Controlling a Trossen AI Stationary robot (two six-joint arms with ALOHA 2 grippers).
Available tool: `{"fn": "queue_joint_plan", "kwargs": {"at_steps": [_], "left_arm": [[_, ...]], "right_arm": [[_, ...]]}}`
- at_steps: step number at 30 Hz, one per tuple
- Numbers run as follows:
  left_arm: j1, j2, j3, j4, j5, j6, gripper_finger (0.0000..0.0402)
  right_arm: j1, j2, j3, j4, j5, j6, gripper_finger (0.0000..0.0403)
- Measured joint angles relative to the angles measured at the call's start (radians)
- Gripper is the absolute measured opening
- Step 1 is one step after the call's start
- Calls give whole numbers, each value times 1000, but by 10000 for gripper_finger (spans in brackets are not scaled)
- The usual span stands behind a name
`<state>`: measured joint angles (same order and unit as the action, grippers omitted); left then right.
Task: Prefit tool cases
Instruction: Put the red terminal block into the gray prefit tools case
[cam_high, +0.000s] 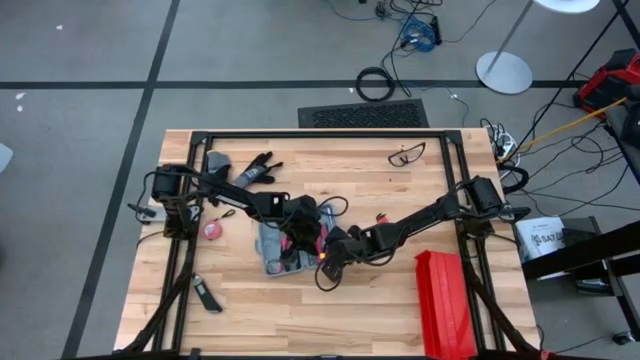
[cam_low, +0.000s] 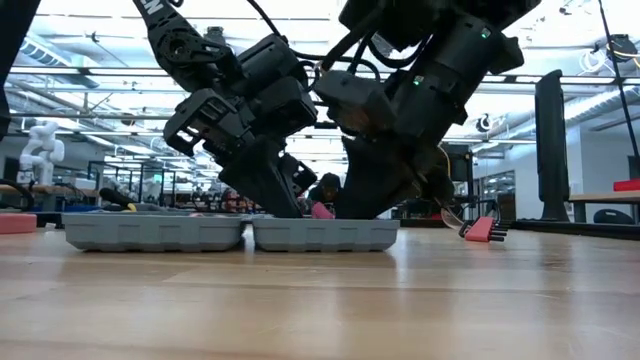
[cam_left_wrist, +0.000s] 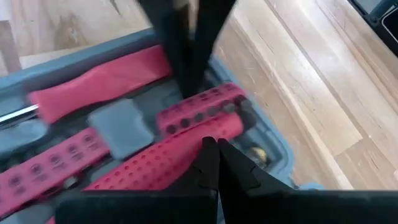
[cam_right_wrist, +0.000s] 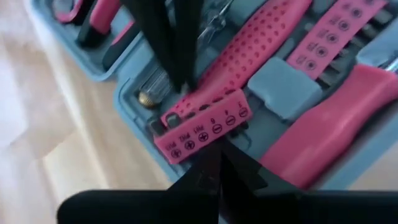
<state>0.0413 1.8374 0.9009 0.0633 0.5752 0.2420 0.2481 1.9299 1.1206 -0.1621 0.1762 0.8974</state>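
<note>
Tool case (cam_high: 275, 250), blue-grey and lying open flat, sits near the middle of the wooden surface (cam_high: 400, 200), its two halves side by side in the low view (cam_low: 230, 233). Pink-handled tools (cam_right_wrist: 323, 130) and a pink bit holder (cam_right_wrist: 205, 127) fill its moulded slots. Both arms reach down over it. The left gripper (cam_left_wrist: 211, 146) has its jaws fully closed and holds nothing, tips just above the bit holder (cam_left_wrist: 199, 109). The right gripper (cam_right_wrist: 217, 155) comes from the opposite side, jaws likewise pressed together and empty, at the same holder. A long red box (cam_high: 443, 300) lies well apart, at the surface's right edge.
</note>
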Motion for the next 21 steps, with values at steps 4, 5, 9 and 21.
{"fn": "queue_joint_plan", "kwargs": {"at_steps": [4,5,9,21], "left_arm": [[-2,1,-1,1,3,0,0],[-2,1,-1,1,4,0,0],[-3,1,-1,-5,3,-1,0],[-3,1,0,-26,-4,-1,0]], "right_arm": [[2,-2,18,-36,80,-44,0],[2,-2,36,-59,98,-56,0],[2,-5,112,-184,143,-87,0],[22,16,215,-223,166,-112,0]]}}
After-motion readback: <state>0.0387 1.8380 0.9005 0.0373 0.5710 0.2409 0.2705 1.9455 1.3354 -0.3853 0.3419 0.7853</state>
